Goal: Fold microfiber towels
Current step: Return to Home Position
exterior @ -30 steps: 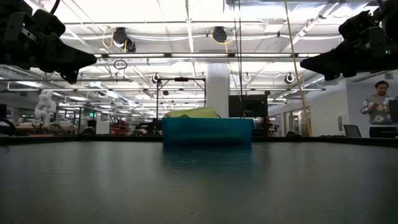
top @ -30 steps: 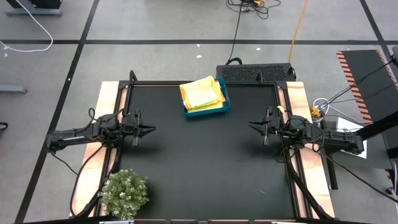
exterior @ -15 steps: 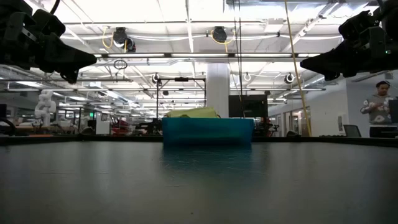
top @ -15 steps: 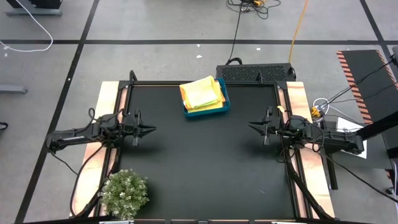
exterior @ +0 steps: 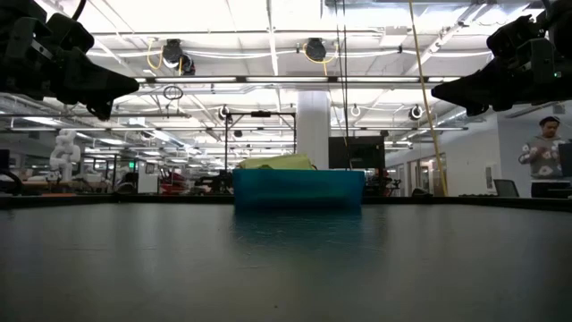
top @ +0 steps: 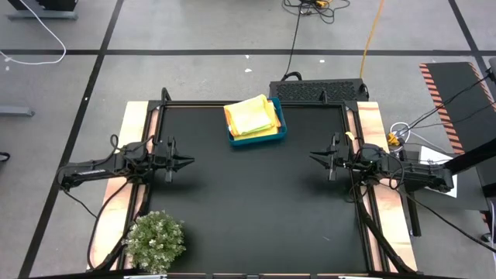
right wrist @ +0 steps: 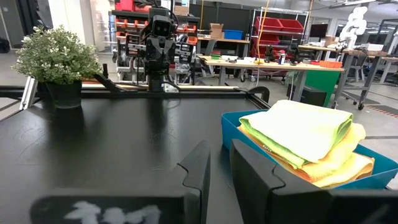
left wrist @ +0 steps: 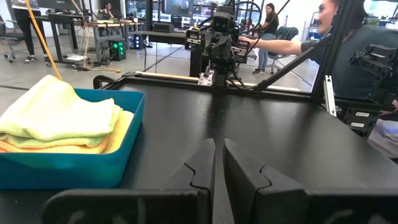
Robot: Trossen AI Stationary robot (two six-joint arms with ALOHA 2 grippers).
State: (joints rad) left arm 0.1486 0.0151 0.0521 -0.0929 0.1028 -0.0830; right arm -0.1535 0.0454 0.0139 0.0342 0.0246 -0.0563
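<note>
Black worktop (top: 248, 201) fills the frame centre, pale wood strips on both side edges. Left arm (top: 101, 167) lies along the left edge and right arm (top: 403, 172) along the right edge, both low, stretched inward and facing each other across the bare middle. Blue bin (top: 280, 124) sits at the far edge of the worktop, roughly centred, a little turned. Plant (top: 155, 240), small, bushy, in a dark pot, stands at the near left corner, well apart from the bin. Microfiber towels (top: 252, 116) are folded and stacked inside the blue bin: lime green on top, yellow under it, orange at the bottom edge, with the pile rising above the bin rim in the low view. Left claw (top: 190, 161) hangs above the worktop's left part, well apart from the bin, clenched to a thin slit between its fingers (left wrist: 202, 168), grasping nothing. Right claw (top: 312, 157) hangs above the right part, likewise clear of the bin, its fingers (right wrist: 198, 165) drawn close with a narrow gap, also grasping nothing. A person (exterior: 545, 161) stands in the room far behind the worktop, at the right edge of the low view.
</note>
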